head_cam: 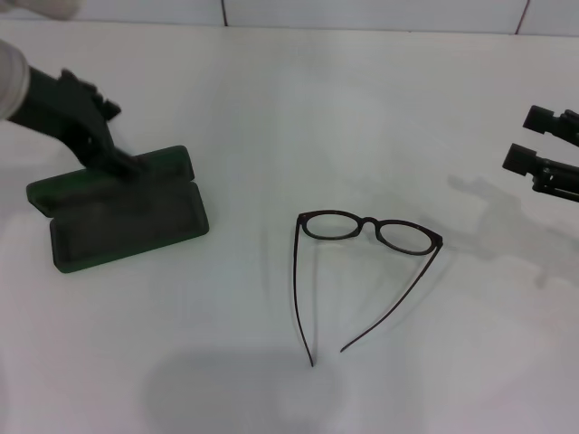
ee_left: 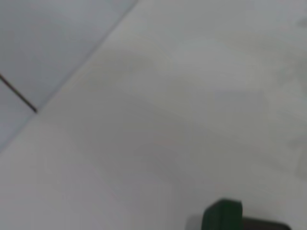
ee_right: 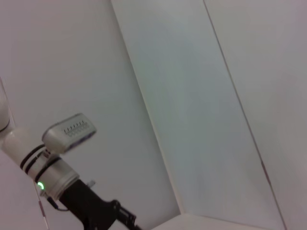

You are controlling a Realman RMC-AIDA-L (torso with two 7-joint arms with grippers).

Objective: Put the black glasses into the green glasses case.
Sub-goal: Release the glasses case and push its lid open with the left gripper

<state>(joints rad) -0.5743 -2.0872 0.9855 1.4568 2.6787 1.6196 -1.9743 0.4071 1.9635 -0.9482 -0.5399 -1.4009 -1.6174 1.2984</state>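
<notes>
The black glasses (head_cam: 366,231) lie unfolded on the white table near its middle, lenses toward the far side and temple arms pointing toward me. The green glasses case (head_cam: 127,226) lies open at the left, its lid tipped back behind the tray. My left gripper (head_cam: 127,167) reaches down onto the lid's far part and touches it. A corner of the green glasses case (ee_left: 222,215) also shows in the left wrist view. My right gripper (head_cam: 530,137) hovers at the right edge, open and empty, well away from the glasses.
The white table (head_cam: 271,108) ends at a pale wall along the far side. The right wrist view shows only the wall and my left arm (ee_right: 57,167) farther off.
</notes>
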